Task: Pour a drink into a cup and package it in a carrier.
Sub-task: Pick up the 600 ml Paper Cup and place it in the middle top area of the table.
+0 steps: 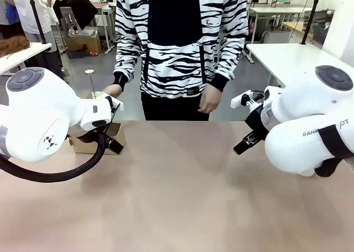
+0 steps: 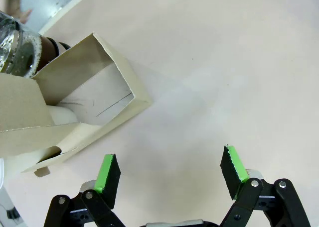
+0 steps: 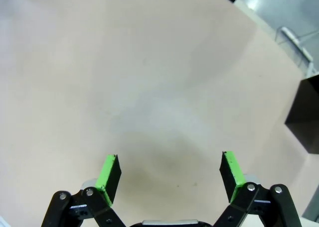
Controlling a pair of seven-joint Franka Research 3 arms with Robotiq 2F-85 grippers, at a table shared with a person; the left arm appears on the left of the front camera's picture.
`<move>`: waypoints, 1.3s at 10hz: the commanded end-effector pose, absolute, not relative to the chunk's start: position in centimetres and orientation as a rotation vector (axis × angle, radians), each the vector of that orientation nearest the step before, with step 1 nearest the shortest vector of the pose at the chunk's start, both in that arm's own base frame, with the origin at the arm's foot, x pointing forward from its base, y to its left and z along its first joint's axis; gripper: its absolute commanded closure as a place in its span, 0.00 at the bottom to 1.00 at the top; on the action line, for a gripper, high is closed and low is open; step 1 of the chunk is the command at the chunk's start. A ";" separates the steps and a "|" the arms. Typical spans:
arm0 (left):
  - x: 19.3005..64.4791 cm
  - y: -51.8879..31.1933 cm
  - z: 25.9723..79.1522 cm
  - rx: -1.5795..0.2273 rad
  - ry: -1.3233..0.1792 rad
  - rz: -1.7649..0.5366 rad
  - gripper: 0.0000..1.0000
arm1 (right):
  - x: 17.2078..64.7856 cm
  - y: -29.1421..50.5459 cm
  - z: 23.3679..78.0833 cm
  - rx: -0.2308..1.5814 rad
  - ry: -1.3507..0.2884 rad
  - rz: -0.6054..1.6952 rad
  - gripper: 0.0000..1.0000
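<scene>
The left claw (image 2: 169, 170) is held wide open. Nothing is gripped between its two green pads (image 2: 107, 168), and only bare table (image 2: 224, 62) is seen in the gap.

Up and to the left of this claw, near its left finger but not touching it, the carrier (image 2: 117, 75) is found. It is made of brown cardboard and is lying on the table. One open pocket is seen from above, and a flat flap is spread out beside it. Past the carrier, farther from the claw, a clear round thing (image 2: 14, 48) is seen in the corner. Whether it is a cup cannot be told.

The right claw (image 3: 170, 172) is spread wide open too, and nothing is held in it. Bare table is seen under it and ahead of it. Far off to this claw's right, a black box (image 3: 305, 117) is cut off by the picture's side. Whether it stands on the table cannot be told.

Across the table from both claws, a person (image 1: 182, 36) in a black and white striped top is seen standing. One hand (image 1: 113, 90) is held just beyond the left claw and the carrier. The other hand (image 1: 210, 100) is hung down at the far edge of the table, to the left of the right claw and beyond it.
</scene>
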State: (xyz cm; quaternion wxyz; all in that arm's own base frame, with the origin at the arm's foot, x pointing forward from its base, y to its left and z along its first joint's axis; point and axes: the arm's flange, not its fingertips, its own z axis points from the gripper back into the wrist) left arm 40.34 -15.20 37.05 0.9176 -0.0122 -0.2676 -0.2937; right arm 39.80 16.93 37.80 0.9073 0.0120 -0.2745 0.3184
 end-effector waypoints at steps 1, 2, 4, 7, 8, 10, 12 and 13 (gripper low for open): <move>40.3 -15.2 37.1 -0.025 -0.550 -0.604 0.00 | 41.2 16.3 43.5 0.048 -0.567 0.651 0.00; 40.3 -15.2 37.1 -0.025 -0.550 -0.604 0.00 | 41.2 14.6 47.4 0.075 -0.568 0.658 0.00; 40.3 -15.2 37.1 -0.025 -0.550 -0.604 0.00 | 41.5 9.2 54.1 0.190 -0.542 0.705 0.00; 40.3 -15.2 37.1 -0.025 -0.550 -0.604 0.00 | 41.8 -0.1 57.1 0.403 -0.494 0.948 0.00; 40.3 -15.2 37.1 -0.025 -0.550 -0.604 0.00 | 42.3 -3.1 56.5 0.454 -0.533 1.003 0.00; 40.3 -15.2 37.1 -0.025 -0.550 -0.604 0.00 | 43.6 -8.2 52.3 0.594 -0.674 1.093 0.00; 40.3 -15.2 37.1 -0.025 -0.550 -0.604 0.00 | 43.7 -11.1 48.1 0.690 -0.845 1.109 0.00; 40.3 -15.2 37.1 -0.025 -0.550 -0.604 0.00 | 43.5 -11.6 46.7 0.685 -0.875 1.081 0.00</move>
